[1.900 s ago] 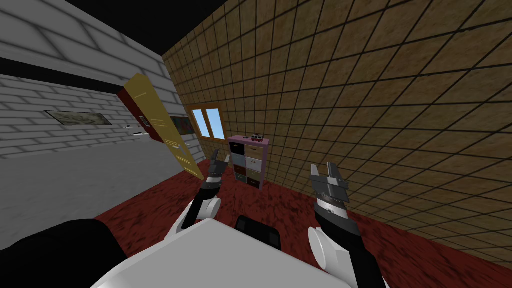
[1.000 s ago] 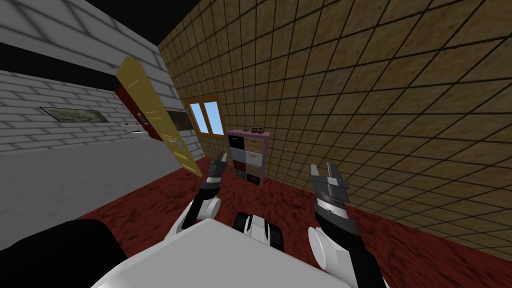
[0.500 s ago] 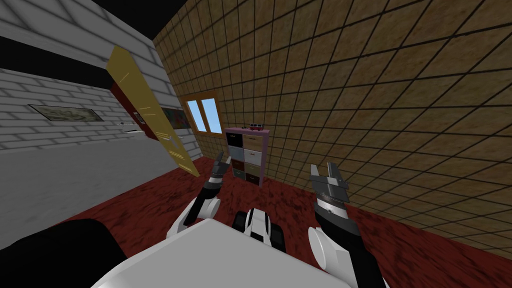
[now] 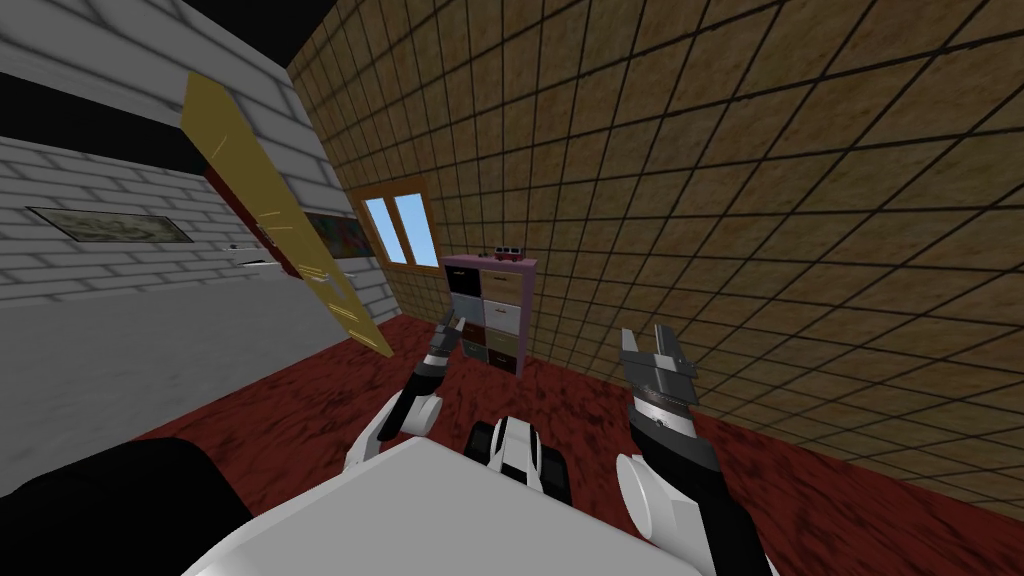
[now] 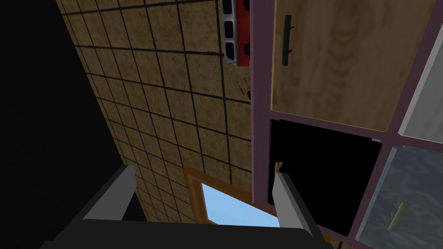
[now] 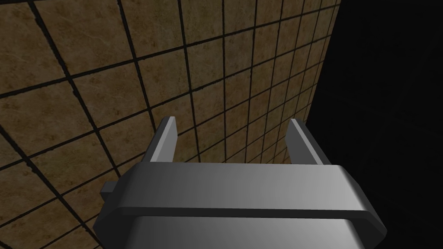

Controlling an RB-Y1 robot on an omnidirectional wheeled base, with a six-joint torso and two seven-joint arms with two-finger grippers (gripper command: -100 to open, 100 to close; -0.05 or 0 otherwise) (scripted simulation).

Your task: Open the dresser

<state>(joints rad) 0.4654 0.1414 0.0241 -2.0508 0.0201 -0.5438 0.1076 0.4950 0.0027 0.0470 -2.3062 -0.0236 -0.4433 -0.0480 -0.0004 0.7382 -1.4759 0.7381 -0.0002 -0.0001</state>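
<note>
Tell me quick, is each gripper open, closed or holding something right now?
Left gripper: open, holding nothing, facing the dresser.
Right gripper: open, holding nothing.

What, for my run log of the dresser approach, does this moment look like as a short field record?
target: purple-framed dresser with two columns of mixed-colour drawer fronts, against the brown tiled wall
drawers: none visibly pulled out
on top: small red and white toy vehicle
left gripper: open, holding nothing, pointed at the dresser's top drawers
right gripper: open, holding nothing, facing the tiled wall
nearby: wooden-framed window beside the dresser
</note>
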